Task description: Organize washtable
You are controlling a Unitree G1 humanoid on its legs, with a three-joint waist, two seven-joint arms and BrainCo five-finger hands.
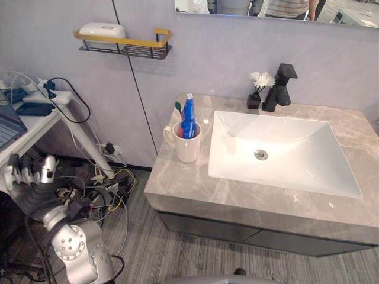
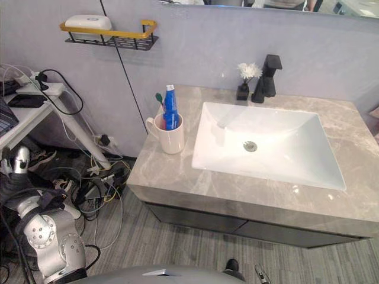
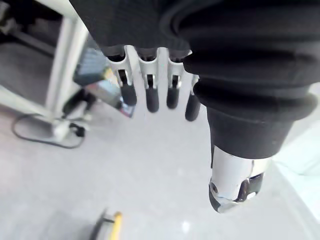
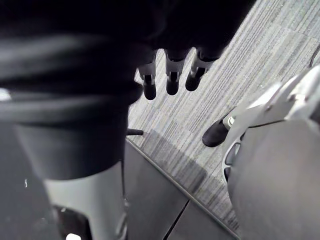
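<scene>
A white mug (image 1: 187, 146) stands on the grey marble countertop (image 1: 177, 183), left of the white basin (image 1: 296, 171). It holds a blue toothpaste tube (image 1: 188, 118) and a green toothbrush (image 1: 177, 107). Behind the basin are a black faucet (image 1: 279, 87) and a small black vase with a white flower (image 1: 259, 83). My left hand (image 1: 32, 174) hangs low at the left, well off the counter, with straight fingers (image 3: 152, 95) and nothing in it. My right hand (image 4: 171, 80) hangs beside the cabinet over the floor, fingers relaxed and empty.
A gold-railed wall shelf (image 1: 124, 46) carries a white soap box (image 1: 102, 31). A white side table (image 1: 41, 121) with devices and cables stands at the left, above a tangle of cables (image 1: 100, 189) on the floor. A mirror (image 1: 278, 9) hangs above the basin.
</scene>
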